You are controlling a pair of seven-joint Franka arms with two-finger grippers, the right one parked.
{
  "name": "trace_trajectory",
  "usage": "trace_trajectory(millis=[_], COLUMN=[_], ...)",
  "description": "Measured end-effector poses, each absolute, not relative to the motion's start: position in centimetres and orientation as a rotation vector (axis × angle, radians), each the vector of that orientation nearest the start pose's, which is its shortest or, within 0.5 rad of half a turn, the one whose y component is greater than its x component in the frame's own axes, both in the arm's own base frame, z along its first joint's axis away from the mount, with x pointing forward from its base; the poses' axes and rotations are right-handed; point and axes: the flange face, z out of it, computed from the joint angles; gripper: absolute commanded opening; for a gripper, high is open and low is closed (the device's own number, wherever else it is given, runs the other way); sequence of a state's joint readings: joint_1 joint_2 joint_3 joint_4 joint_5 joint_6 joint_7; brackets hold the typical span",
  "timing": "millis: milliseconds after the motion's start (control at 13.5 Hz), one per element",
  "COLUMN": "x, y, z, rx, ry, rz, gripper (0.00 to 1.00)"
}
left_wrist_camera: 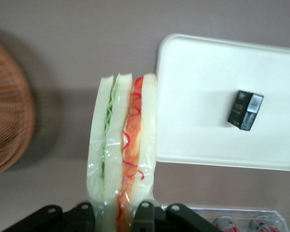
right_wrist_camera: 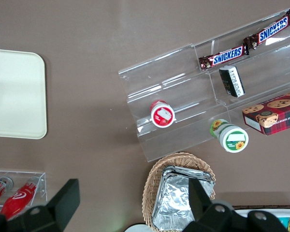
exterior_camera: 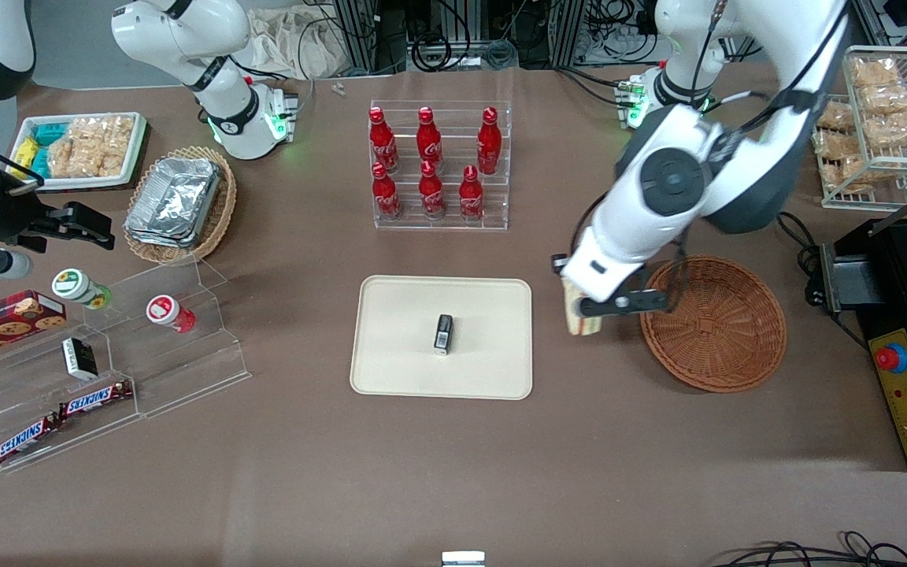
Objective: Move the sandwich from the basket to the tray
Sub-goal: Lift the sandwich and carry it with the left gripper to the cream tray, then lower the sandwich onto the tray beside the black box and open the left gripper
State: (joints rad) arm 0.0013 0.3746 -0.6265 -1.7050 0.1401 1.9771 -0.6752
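Note:
My left gripper [exterior_camera: 582, 309] is shut on the sandwich [exterior_camera: 575, 313], a plastic-wrapped wedge of white bread with red-orange and green filling [left_wrist_camera: 122, 150]. It holds the sandwich above the bare table, between the reddish-brown wicker basket [exterior_camera: 715, 323] and the cream tray [exterior_camera: 390, 354]. The fingers [left_wrist_camera: 144, 216] press on both sides of the wedge. The basket [left_wrist_camera: 7, 125] looks empty. The tray [left_wrist_camera: 198, 87] carries a small black box [exterior_camera: 443, 334], also seen in the wrist view [left_wrist_camera: 245, 110].
A clear rack of red cola bottles [exterior_camera: 439, 165] stands farther from the camera than the tray. A tan basket with foil trays [exterior_camera: 178, 203], a snack dish [exterior_camera: 79, 150] and clear stepped shelves [exterior_camera: 107, 354] lie toward the parked arm's end. A black machine [exterior_camera: 906, 315] lies toward the working arm's end.

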Motion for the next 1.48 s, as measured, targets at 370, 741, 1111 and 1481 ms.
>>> trace_trajectory(millis=[370,741,1111,1481], x=[55.5,54.1,55.5,58.1], y=[-37.6,-40.6,-40.3,-37.3], z=[28.9,23.5,24.1,37.3], rx=[-3.228,-3.220,-3.207,-3.154], ry=[0.155,0.214,0.135,-0.033], rz=[0.089,0.042,-0.042,-0.203], gripper=[0.00,0.99,1.00,1.00])
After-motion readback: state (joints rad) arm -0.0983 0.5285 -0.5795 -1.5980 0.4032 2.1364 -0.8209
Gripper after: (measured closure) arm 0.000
